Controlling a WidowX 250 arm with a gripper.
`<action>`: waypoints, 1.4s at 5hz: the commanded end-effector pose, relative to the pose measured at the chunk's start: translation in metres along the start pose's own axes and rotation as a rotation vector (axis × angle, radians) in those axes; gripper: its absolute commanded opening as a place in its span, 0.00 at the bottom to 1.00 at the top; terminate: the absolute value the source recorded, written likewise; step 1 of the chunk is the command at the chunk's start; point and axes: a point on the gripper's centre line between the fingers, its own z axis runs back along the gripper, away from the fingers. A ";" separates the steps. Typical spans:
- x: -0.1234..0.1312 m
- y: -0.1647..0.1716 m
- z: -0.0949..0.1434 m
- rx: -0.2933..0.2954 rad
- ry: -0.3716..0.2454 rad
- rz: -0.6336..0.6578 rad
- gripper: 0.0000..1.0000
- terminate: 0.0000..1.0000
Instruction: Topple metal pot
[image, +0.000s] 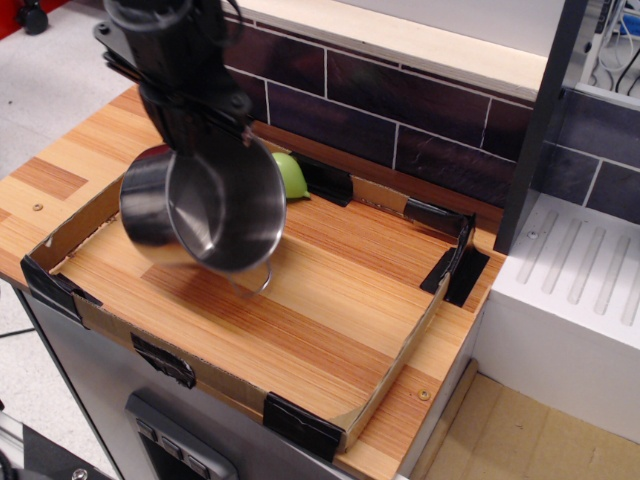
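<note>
observation.image | metal pot (205, 208) tipped sideways, mouth toward camera | fingers (200, 125) at rim

The tilted shiny steel pot (205, 210) and round green fruit (290, 175) crowd the wooden desk's (340, 300) back-left; its right half lies open.

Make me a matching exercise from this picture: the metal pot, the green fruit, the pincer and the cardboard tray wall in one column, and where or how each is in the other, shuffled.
Column one:
1. metal pot
2. green fruit
3. pincer
4. cardboard tray wall

Column two:
A. against the back edge, by black tape
B. tipped over, mouth facing the camera
C. taped at its corners
D. at the pot's upper rim

Pairs: 1-B, 2-A, 3-D, 4-C
</note>
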 end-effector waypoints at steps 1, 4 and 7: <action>-0.003 -0.027 -0.011 0.090 -0.067 -0.071 0.00 0.00; 0.004 -0.032 -0.013 0.009 -0.003 -0.060 1.00 0.00; 0.014 -0.023 0.004 -0.059 0.067 -0.008 1.00 0.00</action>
